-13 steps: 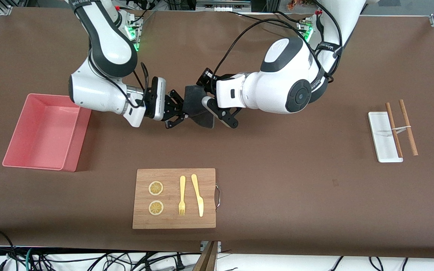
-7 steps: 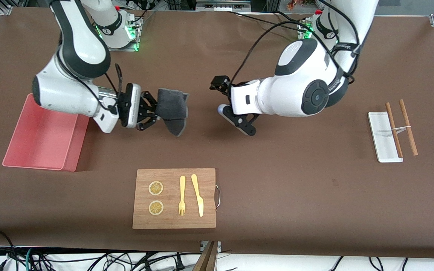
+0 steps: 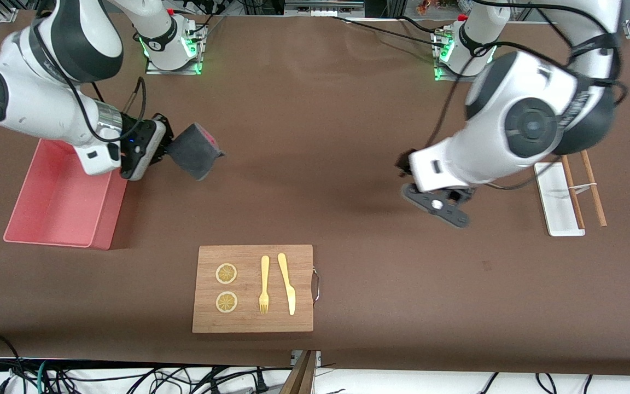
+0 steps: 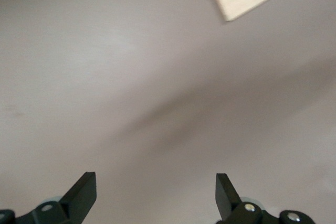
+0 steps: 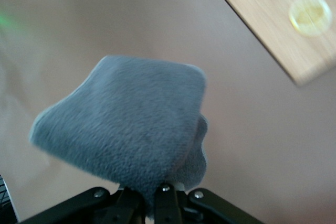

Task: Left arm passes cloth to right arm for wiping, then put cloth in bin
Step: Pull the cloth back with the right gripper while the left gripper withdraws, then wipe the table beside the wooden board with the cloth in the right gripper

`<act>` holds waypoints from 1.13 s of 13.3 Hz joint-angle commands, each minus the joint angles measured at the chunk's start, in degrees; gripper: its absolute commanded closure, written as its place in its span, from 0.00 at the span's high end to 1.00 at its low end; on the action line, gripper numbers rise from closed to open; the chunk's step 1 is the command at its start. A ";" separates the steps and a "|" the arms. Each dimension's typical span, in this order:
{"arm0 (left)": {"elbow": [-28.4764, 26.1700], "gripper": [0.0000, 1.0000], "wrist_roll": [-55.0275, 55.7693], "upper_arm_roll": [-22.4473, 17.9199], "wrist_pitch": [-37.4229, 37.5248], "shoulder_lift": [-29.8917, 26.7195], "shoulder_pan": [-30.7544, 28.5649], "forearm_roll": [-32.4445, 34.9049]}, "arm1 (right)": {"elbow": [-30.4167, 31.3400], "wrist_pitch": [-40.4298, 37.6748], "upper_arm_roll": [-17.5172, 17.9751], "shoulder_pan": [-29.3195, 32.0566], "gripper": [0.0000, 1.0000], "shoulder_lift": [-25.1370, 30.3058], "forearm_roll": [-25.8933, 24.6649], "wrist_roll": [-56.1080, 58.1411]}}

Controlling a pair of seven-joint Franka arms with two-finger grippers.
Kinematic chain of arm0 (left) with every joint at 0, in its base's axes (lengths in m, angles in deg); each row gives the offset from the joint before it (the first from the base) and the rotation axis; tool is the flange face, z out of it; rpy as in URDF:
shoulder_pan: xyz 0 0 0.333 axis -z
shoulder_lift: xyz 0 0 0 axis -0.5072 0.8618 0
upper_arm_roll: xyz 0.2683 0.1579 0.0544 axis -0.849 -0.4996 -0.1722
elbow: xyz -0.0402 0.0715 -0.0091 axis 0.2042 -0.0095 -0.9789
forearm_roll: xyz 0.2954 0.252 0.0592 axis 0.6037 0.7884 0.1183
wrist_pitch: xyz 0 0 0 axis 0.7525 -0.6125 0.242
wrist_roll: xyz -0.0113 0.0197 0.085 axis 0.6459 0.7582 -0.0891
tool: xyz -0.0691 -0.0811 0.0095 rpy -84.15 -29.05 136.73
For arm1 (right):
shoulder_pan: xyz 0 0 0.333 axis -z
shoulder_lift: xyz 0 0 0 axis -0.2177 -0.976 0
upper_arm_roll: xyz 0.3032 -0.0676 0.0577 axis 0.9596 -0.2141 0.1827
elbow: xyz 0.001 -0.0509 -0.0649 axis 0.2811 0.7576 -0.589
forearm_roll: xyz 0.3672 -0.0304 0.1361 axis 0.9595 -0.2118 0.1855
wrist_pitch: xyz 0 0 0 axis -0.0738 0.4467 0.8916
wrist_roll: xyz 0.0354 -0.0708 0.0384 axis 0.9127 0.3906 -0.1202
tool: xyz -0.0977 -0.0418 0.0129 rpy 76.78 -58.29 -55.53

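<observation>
The dark grey cloth (image 3: 196, 150) hangs folded in the air, and my right gripper (image 3: 168, 146) is shut on one edge of it. In the right wrist view the cloth (image 5: 131, 124) fans out from the shut right gripper (image 5: 153, 199). It is over bare table just beside the pink bin (image 3: 108, 216), which holds nothing. My left gripper (image 3: 438, 207) is over the table near the white tray, open. The left wrist view shows the left gripper (image 4: 156, 181) wide apart with only brown table between its fingers.
A wooden board (image 3: 252, 314) near the front edge carries two lemon slices (image 3: 226, 273), a yellow fork (image 3: 264, 284) and a knife (image 3: 287, 284). A narrow white tray (image 3: 554, 205) and two tied wooden sticks (image 3: 593, 189) lie toward the left arm's end.
The left gripper opened and let go of the cloth, then drew back toward the white tray. The right arm carried the cloth away toward the pink bin.
</observation>
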 commanded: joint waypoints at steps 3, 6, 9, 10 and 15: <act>-0.32 1.00 -11.27 0.52 4.59 -4.59 -10.78 5.96 | 0.65 -4.60 -2.97 -0.12 0.00 2.34 -10.53 -14.01; 1.87 1.00 -11.03 -0.52 7.15 -7.83 -14.23 6.31 | 1.43 -4.60 -2.97 -0.04 0.00 1.55 -13.91 -25.52; -6.17 1.00 -5.09 -9.20 6.80 -14.77 -8.81 5.88 | 4.24 -0.14 -3.05 0.14 0.00 -1.17 -13.91 -30.03; -9.69 1.00 -1.65 -12.02 5.75 -16.97 -6.34 4.48 | 5.12 2.76 -3.06 0.40 0.00 -2.57 -13.91 -30.12; -25.64 1.00 -0.56 -12.05 -0.34 -26.93 -5.88 3.06 | 9.88 19.12 -3.06 0.75 0.00 -10.30 -13.47 -31.70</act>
